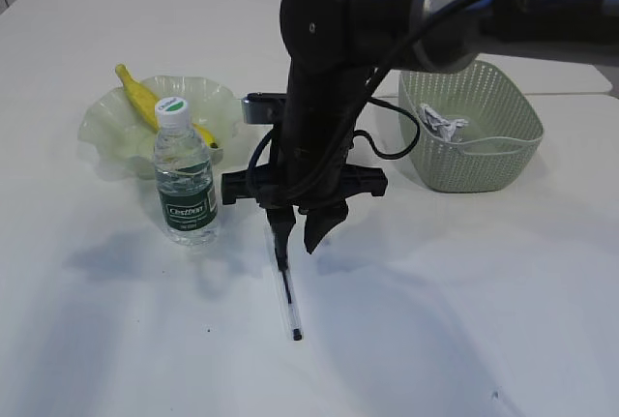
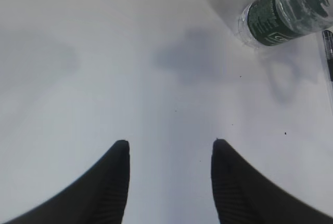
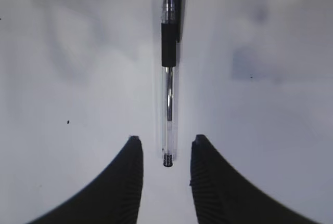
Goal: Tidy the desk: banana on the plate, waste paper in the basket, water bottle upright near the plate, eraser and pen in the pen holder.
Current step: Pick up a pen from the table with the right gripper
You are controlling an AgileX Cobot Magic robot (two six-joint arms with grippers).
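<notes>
Exterior view, read left to right. One plate (image 1: 102, 127), pale green with a ruffled rim, sat at the far left of the desk (image 1: 464, 320); one banana (image 1: 143, 100), yellow, lay in it. One water bottle (image 1: 185, 185) stood upright just in front of the plate, clear, dark green label, white cap with green top. One pen (image 1: 288, 303) lay flat on the white top right of the bottle, clear barrel, dark grip, dark end cap toward the camera. The right gripper (image 1: 302, 239) hung directly over the pen's far end, arm reaching in from the right. One basket (image 1: 484, 165), sage green, stood at the far right with one ball of waste paper (image 1: 445, 127) inside.

Left wrist view: the left gripper (image 2: 170, 145) hovered over bare desk, jaws parted with nothing between them; the bottle (image 2: 289, 11) lay well beyond them at upper right, apart from both fingers.

Right wrist view: right gripper (image 3: 165, 142) jaws released and spread, straddling the pen (image 3: 168, 73). The pen's end cap lay between the two fingertips, touching neither as far as I could see; the barrel ran straight away from the jaws. No pen holder or eraser came into any view.
</notes>
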